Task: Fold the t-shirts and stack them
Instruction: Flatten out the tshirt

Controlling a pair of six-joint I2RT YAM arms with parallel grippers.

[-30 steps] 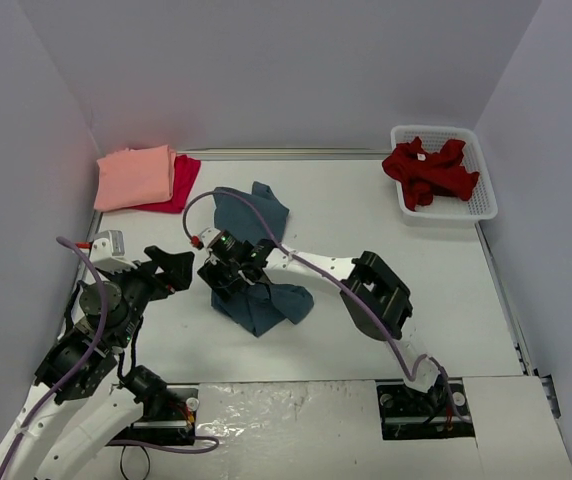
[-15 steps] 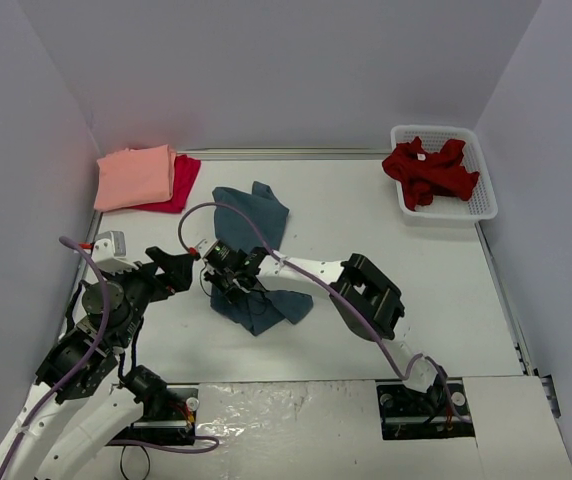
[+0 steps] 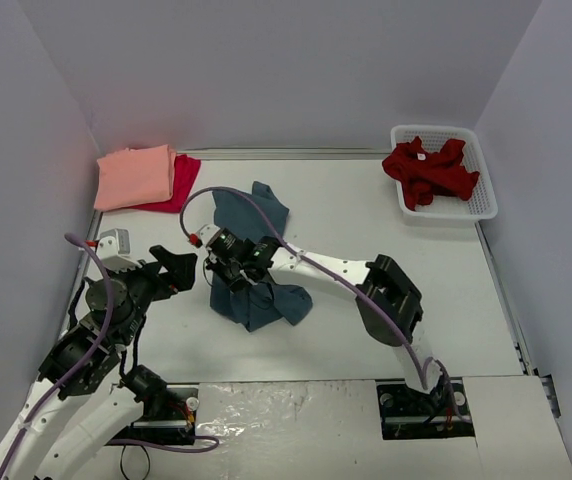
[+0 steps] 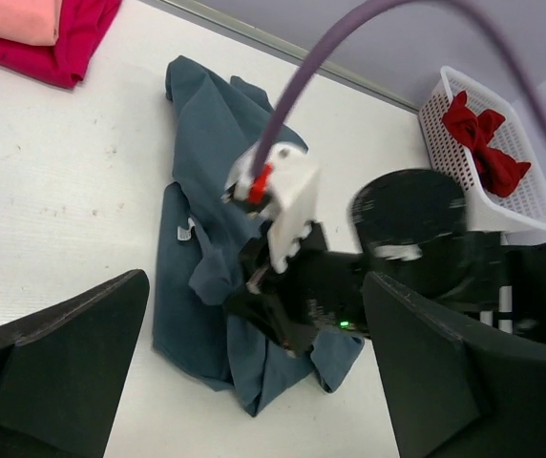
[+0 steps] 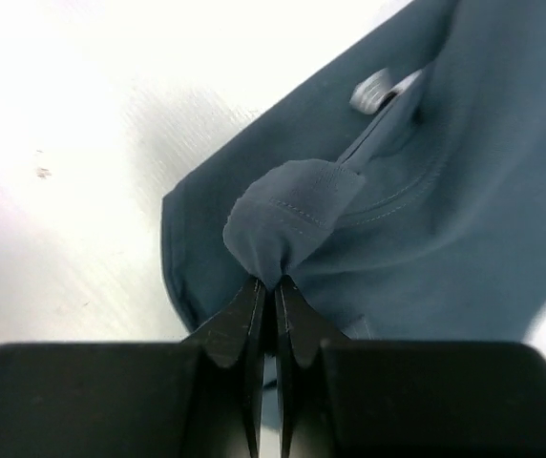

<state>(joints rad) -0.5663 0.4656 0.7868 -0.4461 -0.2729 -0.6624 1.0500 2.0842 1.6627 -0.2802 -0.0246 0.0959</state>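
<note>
A slate-blue t-shirt [image 3: 258,298] lies crumpled mid-table. My right gripper [image 5: 274,283] is shut on a bunched fold of it near the collar, and the pinched cloth bulges just past the fingertips. From above, that gripper [image 3: 228,274] sits over the shirt's left part. My left gripper [image 3: 184,273] hovers just left of the shirt, open and holding nothing, and its wrist view looks down on the blue shirt [image 4: 206,200]. A folded salmon-pink t-shirt [image 3: 134,176] rests on a crimson t-shirt [image 3: 182,180] at the back left. A dark red t-shirt [image 3: 429,172] lies bunched in the basket.
The white lattice basket [image 3: 482,206] stands at the back right against the wall. Grey walls close in the table on three sides. The right arm's purple cable [image 3: 251,205] arches over the blue shirt's far part.
My right gripper has closed on the fold of the blue shirt, and the cloth beneath it has bunched up. The left gripper has stayed open and barely shifted.
</note>
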